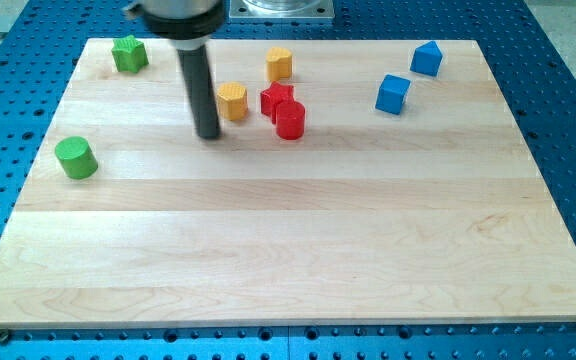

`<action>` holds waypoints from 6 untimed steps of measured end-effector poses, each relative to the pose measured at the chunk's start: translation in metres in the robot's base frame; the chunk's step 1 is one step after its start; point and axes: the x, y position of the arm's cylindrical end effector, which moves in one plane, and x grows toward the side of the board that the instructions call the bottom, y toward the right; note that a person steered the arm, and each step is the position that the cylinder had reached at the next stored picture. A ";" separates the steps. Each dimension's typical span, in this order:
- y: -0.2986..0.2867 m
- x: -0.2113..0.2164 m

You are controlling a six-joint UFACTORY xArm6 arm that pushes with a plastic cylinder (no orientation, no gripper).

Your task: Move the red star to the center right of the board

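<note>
rod comes straight down from the view's top, no hand on it to open or clench. my tip (208, 134) sits on the counter (288, 250) just left of the yellow block (232, 101), clear of the red star (277, 98), which touches the red cylinder (290, 121).

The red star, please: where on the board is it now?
The red star sits near the view's top centre, touching the red cylinder below it, with a yellow block to its left.

Pale wooden board (298, 250) on a blue perforated table (568, 90), evenly lit.
</note>
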 end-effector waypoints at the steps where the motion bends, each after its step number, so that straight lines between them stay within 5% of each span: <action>1: 0.018 -0.024; 3: 0.103 -0.068; 4: 0.128 -0.037; 5: 0.135 -0.042; 6: 0.065 -0.055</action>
